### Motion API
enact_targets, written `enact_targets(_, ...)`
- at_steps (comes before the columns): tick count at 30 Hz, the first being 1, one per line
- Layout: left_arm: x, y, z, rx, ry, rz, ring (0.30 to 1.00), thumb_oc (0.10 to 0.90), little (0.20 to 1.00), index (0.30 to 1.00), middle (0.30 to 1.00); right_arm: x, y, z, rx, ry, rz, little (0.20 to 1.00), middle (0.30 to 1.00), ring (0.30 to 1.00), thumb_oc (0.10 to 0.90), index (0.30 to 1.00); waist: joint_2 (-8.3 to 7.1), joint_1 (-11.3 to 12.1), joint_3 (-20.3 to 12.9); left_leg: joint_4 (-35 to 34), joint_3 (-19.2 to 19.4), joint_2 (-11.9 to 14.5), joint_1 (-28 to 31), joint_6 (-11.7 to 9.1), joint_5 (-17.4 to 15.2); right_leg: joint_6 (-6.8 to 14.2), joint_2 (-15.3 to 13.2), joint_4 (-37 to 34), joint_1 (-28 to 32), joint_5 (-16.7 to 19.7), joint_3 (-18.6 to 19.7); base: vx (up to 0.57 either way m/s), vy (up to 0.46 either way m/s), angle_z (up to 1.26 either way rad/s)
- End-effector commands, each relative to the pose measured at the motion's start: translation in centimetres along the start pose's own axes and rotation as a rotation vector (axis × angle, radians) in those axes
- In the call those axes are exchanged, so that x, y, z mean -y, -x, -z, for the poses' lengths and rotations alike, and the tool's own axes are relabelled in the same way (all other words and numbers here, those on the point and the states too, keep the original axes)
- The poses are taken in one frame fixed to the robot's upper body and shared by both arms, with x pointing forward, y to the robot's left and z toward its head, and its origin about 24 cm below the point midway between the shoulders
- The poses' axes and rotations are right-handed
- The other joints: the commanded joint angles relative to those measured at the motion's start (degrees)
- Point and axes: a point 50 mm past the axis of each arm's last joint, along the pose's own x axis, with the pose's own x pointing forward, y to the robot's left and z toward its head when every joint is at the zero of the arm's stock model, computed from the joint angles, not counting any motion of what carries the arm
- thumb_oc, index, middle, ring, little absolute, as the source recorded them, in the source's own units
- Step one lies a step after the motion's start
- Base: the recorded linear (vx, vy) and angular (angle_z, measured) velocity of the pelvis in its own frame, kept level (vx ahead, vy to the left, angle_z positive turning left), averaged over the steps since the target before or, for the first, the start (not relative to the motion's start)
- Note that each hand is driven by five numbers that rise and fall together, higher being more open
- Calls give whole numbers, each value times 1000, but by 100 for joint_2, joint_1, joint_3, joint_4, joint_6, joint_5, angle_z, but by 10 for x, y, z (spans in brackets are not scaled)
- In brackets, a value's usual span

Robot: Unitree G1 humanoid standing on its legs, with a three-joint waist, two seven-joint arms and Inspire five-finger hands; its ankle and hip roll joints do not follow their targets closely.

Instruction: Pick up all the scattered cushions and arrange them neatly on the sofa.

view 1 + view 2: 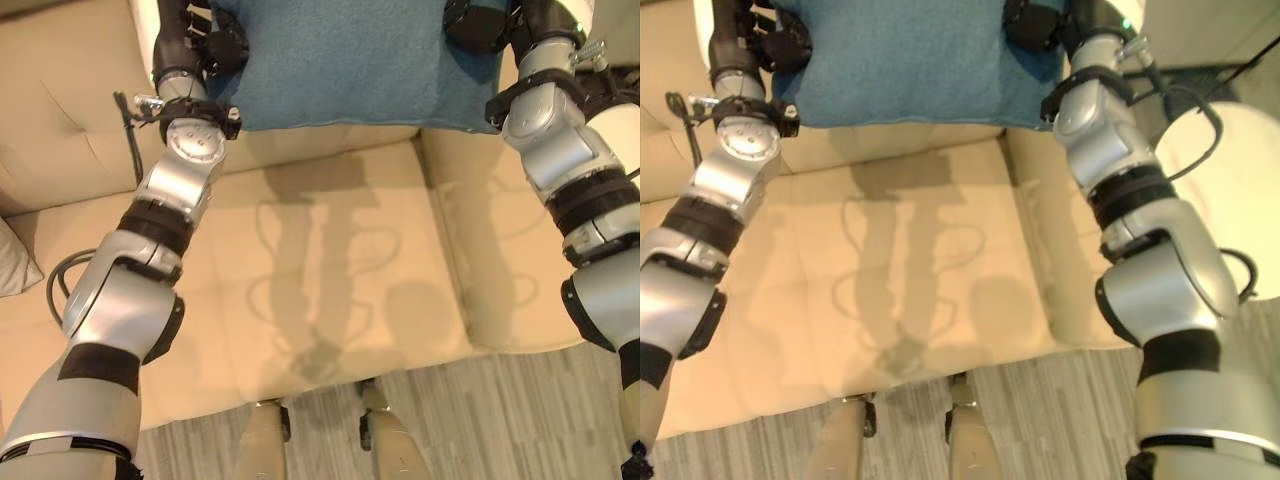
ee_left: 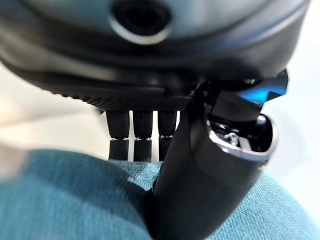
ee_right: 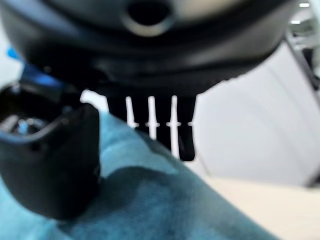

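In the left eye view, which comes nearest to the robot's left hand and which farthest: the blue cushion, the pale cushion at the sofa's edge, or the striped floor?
From the left hand:
1. Blue cushion, pinched at its edge by this hand, held over the sofa's back.
2. Pale cushion, at the view's left edge on the seat.
3. Striped floor, in front of the sofa.

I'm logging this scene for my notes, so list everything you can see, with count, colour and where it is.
cushion: one, teal blue, held up over the sofa's backrest between both hands.
second cushion: one, pale grey-beige, a corner showing at the robot's far left on the seat.
sofa: one, beige, seat and backrest spread under the arms.
floor: grey striped, in front of the sofa.
left robot hand: one, dark, thumb and fingers pinching the teal cushion's left edge.
right robot hand: one, dark, pinching the cushion's right edge.
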Motion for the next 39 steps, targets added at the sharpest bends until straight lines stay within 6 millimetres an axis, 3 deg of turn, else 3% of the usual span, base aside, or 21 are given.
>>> enact_targets(1, -15, -20, -67, 214, 10, -101, 300, 400, 300, 300, 300, 47, -21, -30, 60, -61, 163, 300, 300, 300, 400, 300, 132, 181, -171, 8, -81, 73, -444, -284, -12, 582, -363, 755, 186, -1063, 50, 5, -44, 11)
enact_targets(2, -13, -20, -51, 142, -46, -104, 300, 400, 300, 300, 300, 43, -20, -17, -2, -44, 143, 300, 300, 300, 400, 300, 139, 204, -71, -9, -116, 55, -618, -312, 55, 580, -382, 725, 51, -1023, 0, 17, -49, 11)
enact_targets(4, -16, -21, -44, 112, -88, -114, 300, 400, 300, 300, 300, 41, -19, -10, -29, -21, 129, 300, 300, 300, 400, 300, 143, 215, -26, 9, -147, 56, -756, -317, 76, 575, -388, 727, -54, -1012, -23, 10, -49, 10)
enact_targets(5, -22, -21, -26, 56, -181, -128, 300, 400, 300, 300, 300, 36, -18, -3, -65, -14, 114, 300, 300, 300, 400, 300, 135, 244, 85, 55, -189, 37, -944, -321, 87, 569, -383, 732, -198, -995, -49, -4, -62, 6)
enact_targets(7, -21, -19, -10, -35, -140, -126, 300, 400, 300, 300, 300, 31, -15, 10, -136, -40, 108, 300, 300, 300, 400, 300, 131, 269, 173, 123, -238, 7, -1089, -308, 75, 557, -370, 765, -315, -991, -57, 14, -79, 6)
enact_targets(8, -16, -15, -2, -97, -27, -115, 300, 400, 300, 300, 300, 27, -13, 15, -171, -55, 95, 514, 514, 514, 543, 514, 128, 275, 210, 148, -263, -15, -1150, -307, 67, 558, -359, 777, -363, -997, -66, 29, -76, 4)
enact_targets(9, -13, -14, 1, -110, 17, -87, 474, 516, 474, 474, 474, 27, -12, 19, -200, -78, 102, 900, 900, 900, 800, 900, 128, 282, 252, 159, -272, -21, -1209, -311, 72, 554, -361, 782, -419, -995, -73, 27, -60, 1)
enact_targets(10, -9, -12, 7, -138, 45, -39, 806, 737, 806, 806, 806, 26, -11, 21, -219, -97, 103, 900, 900, 900, 800, 900, 137, 294, 271, 162, -275, -35, -1261, -311, 80, 546, -353, 781, -471, -979, -65, 21, -46, -2)
enact_targets(11, -6, -9, 15, -184, 100, -5, 900, 800, 900, 900, 900, 26, -12, 21, -230, -119, 105, 900, 900, 900, 800, 900, 136, 300, 298, 174, -275, -45, -1298, -310, 88, 540, -348, 781, -492, -980, -80, 27, -30, -1)
enact_targets(15, -8, -8, 26, -233, 55, 61, 900, 800, 900, 900, 900, 27, -9, 33, -291, -177, 102, 900, 900, 900, 800, 900, 192, 332, 324, 244, -325, -90, -1380, -271, 80, 534, -309, 803, -520, -987, -119, 30, -19, 5)
enact_targets(19, -34, -11, 43, -295, -96, -15, 900, 800, 900, 900, 900, 14, -2, 43, -330, -184, 74, 900, 900, 900, 800, 900, 172, 375, 284, 282, -332, -95, -1273, -234, 28, 529, -304, 812, -411, -1002, -157, 14, -13, 5)
enact_targets(23, -65, -10, 62, -382, -55, -141, 900, 800, 900, 900, 900, 0, 8, 53, -357, -166, 103, 900, 900, 900, 800, 900, 158, 355, 224, 313, -315, -82, -1051, -212, -76, 499, -281, 838, -228, -1059, -182, 0, 0, 0)
enact_targets(25, -74, -11, 65, -379, -14, -174, 900, 800, 900, 900, 900, 18, 9, 63, -353, -87, 239, 900, 900, 900, 800, 900, 181, 334, 180, 331, -323, -92, -925, -181, -149, 495, -280, 847, -120, -1101, -204, 34, 16, -4)
enact_targets(26, -74, -10, 65, -380, -16, -172, 900, 800, 900, 900, 900, 18, 10, 64, -356, -86, 238, 900, 900, 900, 800, 900, 176, 339, 180, 332, -325, -93, -915, -181, -152, 494, -280, 846, -108, -1103, -206, 0, 0, 0)
enact_targets(29, -97, -13, 64, -330, 38, -256, 900, 800, 900, 900, 900, 47, 17, 87, -396, -106, 426, 900, 900, 900, 800, 900, 195, 310, 143, 351, -327, -92, -724, -166, -238, 480, -273, 853, 48, -1160, -251, 17, 23, 9)
enact_targets(31, -107, -1, 86, -333, 9, -257, 900, 800, 900, 900, 900, 46, 43, 122, -463, -132, 488, 900, 900, 900, 800, 900, 188, 262, 90, 320, -326, -69, -532, -153, -262, 465, -269, 831, 202, -1164, -276, -12, 34, 8)
enact_targets(34, -112, 26, 125, -380, -44, -200, 900, 800, 900, 900, 900, 42, 76, 157, -506, -184, 510, 900, 900, 900, 800, 900, 186, 217, 16, 339, -306, -37, -286, -129, -407, 441, -285, 824, 438, -1258, -291, 23, 35, 2)
enact_targets(36, -110, 56, 160, -474, -54, -164, 900, 800, 900, 900, 900, 29, 110, 184, -568, -261, 491, 900, 900, 900, 800, 900, 153, 189, -71, 368, -291, -25, -75, -104, -492, 432, -289, 817, 647, -1294, -310, 67, 0, -3)
enact_targets(37, -106, 89, 190, -543, -43, -102, 900, 800, 900, 900, 900, 14, 148, 207, -637, -258, 424, 900, 900, 900, 800, 900, 142, 158, -155, 357, -273, -15, 129, -70, -488, 427, -273, 823, 810, -1314, -329, 83, -17, -2)
enact_targets(39, -109, 130, 220, -642, -71, -43, 900, 800, 900, 900, 900, -3, 186, 221, -674, -255, 321, 900, 900, 900, 800, 900, 127, 142, -276, 336, -264, 8, 427, -42, -534, 406, -231, 894, 1049, -1432, -352, 48, -24, 1)
